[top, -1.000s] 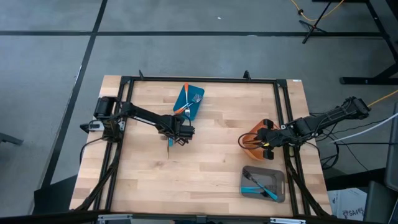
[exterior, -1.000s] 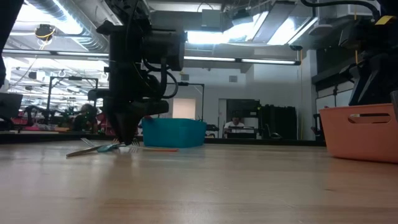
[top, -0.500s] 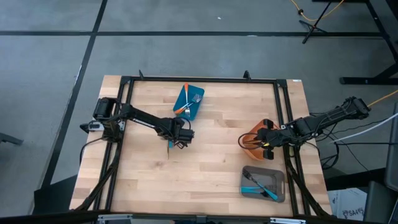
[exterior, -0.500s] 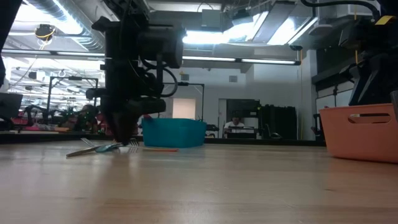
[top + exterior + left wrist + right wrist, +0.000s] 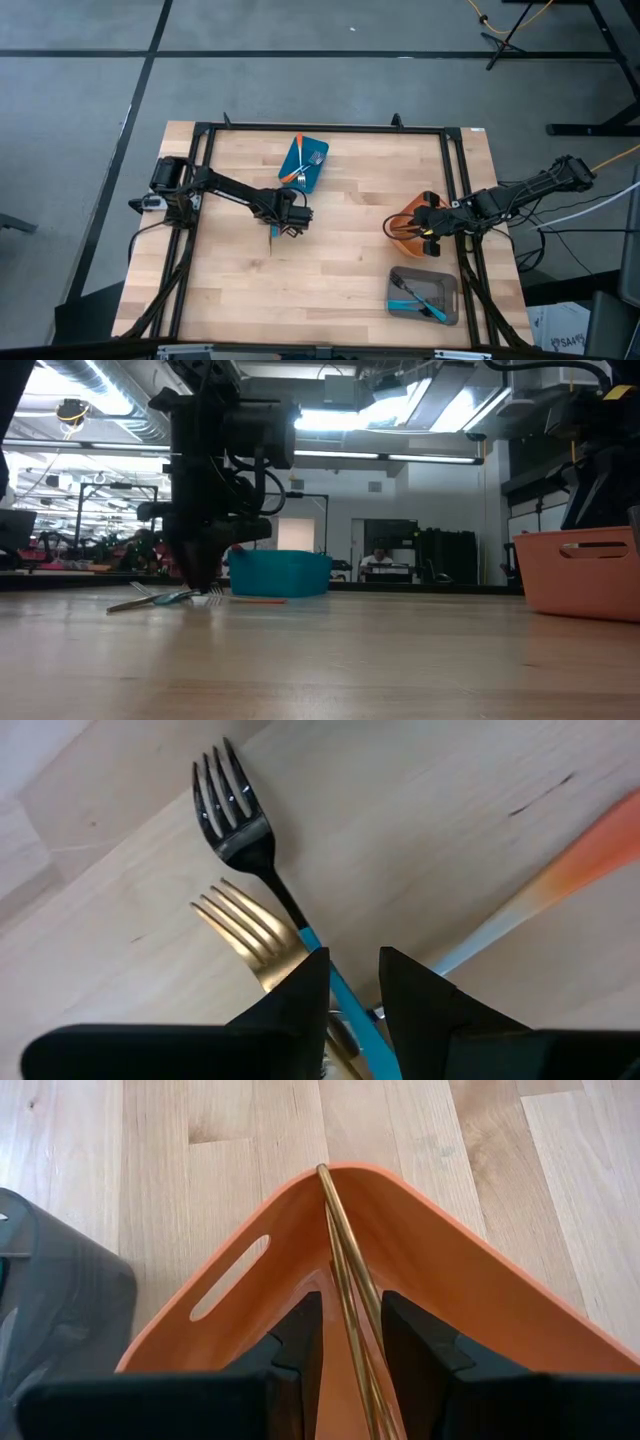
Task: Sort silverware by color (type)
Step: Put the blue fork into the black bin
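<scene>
Your left gripper [image 5: 352, 982] is down on the table [image 5: 340, 250] near its middle, its jaws narrow and straddling the blue handle of 1 dark-tined fork [image 5: 262, 855] that lies flat on the wood; beside it you can count 1 gold fork [image 5: 252, 935] and 1 orange-handled piece [image 5: 560, 880], so 3 pieces in that cluster. The blue tray [image 5: 304, 163] at the far edge holds about 2 pieces: both orange-handled and silver-tined. Your right gripper [image 5: 352, 1342] sits inside the orange bin [image 5: 450, 1280] at the right side, jaws narrow around 2 thin gold handles [image 5: 345, 1270] leaning in its corner. The grey tray [image 5: 424, 295] near the front holds about 2 blue-handled pieces. No label or writing is readable on any container.
</scene>
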